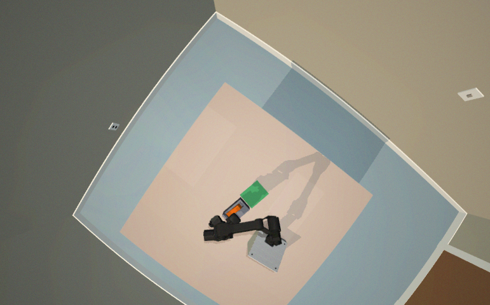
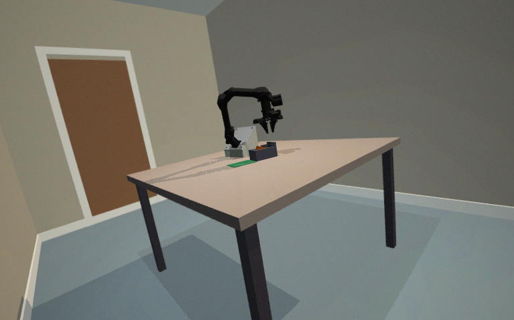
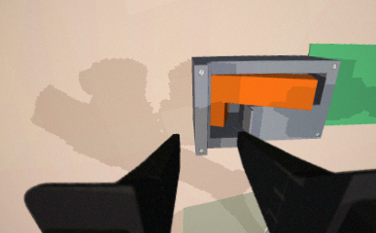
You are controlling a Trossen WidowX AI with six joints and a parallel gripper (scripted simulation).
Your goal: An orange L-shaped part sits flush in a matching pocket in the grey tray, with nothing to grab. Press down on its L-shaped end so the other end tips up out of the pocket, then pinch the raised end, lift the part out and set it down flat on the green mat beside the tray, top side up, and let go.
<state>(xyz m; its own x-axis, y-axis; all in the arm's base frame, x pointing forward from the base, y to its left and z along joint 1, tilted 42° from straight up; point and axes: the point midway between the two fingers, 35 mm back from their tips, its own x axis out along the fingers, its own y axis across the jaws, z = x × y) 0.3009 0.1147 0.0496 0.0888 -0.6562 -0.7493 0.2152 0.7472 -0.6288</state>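
Orange L-shaped part (image 1: pixel 234 210) (image 2: pixel 259 147) (image 3: pixel 264 91), lying within the pocket of the grey tray (image 1: pixel 245 208) (image 2: pixel 265 153) (image 3: pixel 264 67) and inclined: its L-shaped end sits low at the side away from the green mat (image 1: pixel 254 194) (image 2: pixel 242 163) (image 3: pixel 357 92), and its straight end, toward the mat, stands higher. A dark gap shows beyond the straight end in the wrist view. The mat lies flat on the counter (image 1: pixel 202 150) (image 2: pixel 251 190) (image 3: pixel 126 29), just beside the tray. The claw (image 1: pixel 224 220) (image 2: pixel 269 132) (image 3: pixel 208 139) points downward above the level of the tray, apart from tray and part; its fingers stand partly open, with nothing between them. The black arm (image 1: pixel 245 225) (image 2: pixel 245 93) arches from its pale base (image 1: pixel 268 257) (image 2: pixel 234 153), and shadows fall across counter and mat.
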